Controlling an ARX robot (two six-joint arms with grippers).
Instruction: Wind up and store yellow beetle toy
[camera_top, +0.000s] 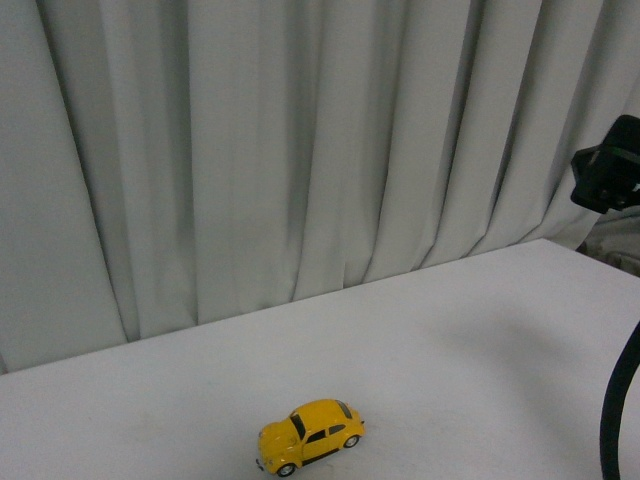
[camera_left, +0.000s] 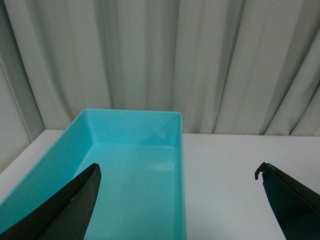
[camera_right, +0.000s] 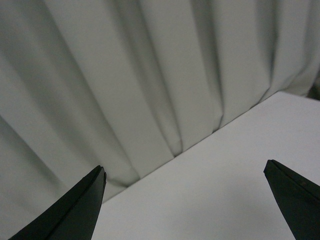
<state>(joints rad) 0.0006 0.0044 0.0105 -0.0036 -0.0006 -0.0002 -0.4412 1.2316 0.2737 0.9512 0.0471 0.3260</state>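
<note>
Left wrist view: left end effector (camera_left: 176, 171) has its two dark fingers (camera_left: 70, 210) set wide apart, with nothing between them. Beneath and beyond them a turquoise bin (camera_left: 131, 115) stands on the white worktop (camera_left: 235, 165), open side up, its far end close to the grey curtain (camera_left: 165, 55). Front view: the yellow beetle toy (camera_top: 311, 436) stands on its wheels on the worktop, near the lower edge of the frame and roughly centred, nose angled toward the left and toward the camera. Nothing touches it, and neither end effector is near it. The bin does not appear in this view. At the right edge a black part of the right arm (camera_top: 610, 178) hangs above the worktop, with a black cable (camera_top: 618, 420) below it. Right wrist view: right end effector (camera_right: 185, 167) is also spread wide and holds nothing, facing bare worktop and curtain folds.
</note>
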